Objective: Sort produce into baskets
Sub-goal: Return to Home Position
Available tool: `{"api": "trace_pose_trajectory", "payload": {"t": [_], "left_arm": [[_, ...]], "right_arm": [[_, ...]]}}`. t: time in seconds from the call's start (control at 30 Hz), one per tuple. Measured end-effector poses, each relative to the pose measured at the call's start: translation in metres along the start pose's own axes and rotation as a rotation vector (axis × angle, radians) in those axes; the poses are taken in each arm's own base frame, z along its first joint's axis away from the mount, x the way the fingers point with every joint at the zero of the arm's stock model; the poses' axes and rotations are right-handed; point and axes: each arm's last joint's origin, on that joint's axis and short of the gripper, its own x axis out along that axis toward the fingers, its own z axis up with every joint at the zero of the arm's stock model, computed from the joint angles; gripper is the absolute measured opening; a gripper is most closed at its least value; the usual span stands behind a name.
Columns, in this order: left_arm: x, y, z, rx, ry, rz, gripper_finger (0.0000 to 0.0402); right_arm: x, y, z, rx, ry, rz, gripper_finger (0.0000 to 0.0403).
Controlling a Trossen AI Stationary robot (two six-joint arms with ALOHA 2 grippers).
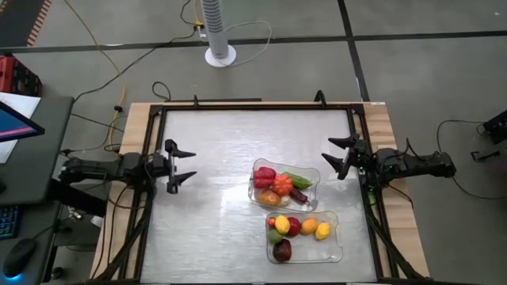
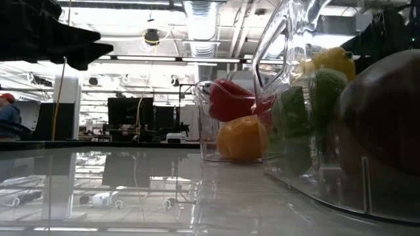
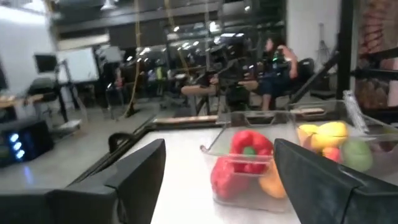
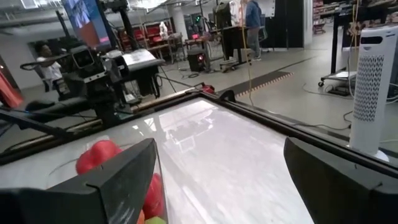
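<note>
the near tray (image 1: 314, 190) and far tray (image 1: 323, 252) off your right claw (image 1: 329, 150) hold the produce (image 1: 283, 185). it and your left claw (image 1: 192, 165) both have fingers apart.

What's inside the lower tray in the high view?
The lower tray holds a yellow piece, a red piece, an orange piece, a second yellow piece, a green piece and a dark maroon piece. Anything beneath them is covered.

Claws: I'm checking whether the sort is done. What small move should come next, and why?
Probably just ease both arms to their rest poses. In the high view, all the produce sits in the top tray and bottom tray, with none loose on the table. The left claw and right claw hang open and empty, clear of both trays.
</note>
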Motion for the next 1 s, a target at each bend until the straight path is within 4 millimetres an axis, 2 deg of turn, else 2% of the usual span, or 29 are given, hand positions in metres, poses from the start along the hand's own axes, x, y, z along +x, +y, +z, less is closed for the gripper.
{"api": "trace_pose_trajectory", "payload": {"t": [0.27,1.0], "left_arm": [[0.0014,0.0001,-0.0067,-0.204,0.071,0.04,0.0277],[0.0013,-0.0001,-0.0078,-0.15,0.087,0.034,0.0277]], "right_arm": [[-0.0001,-0.0008,-0.0036,-0.023,0.033,-0.007,0.0379],[-0.0002,-0.0014,-0.0061,-0.039,0.056,-0.011,0.0379]]}}
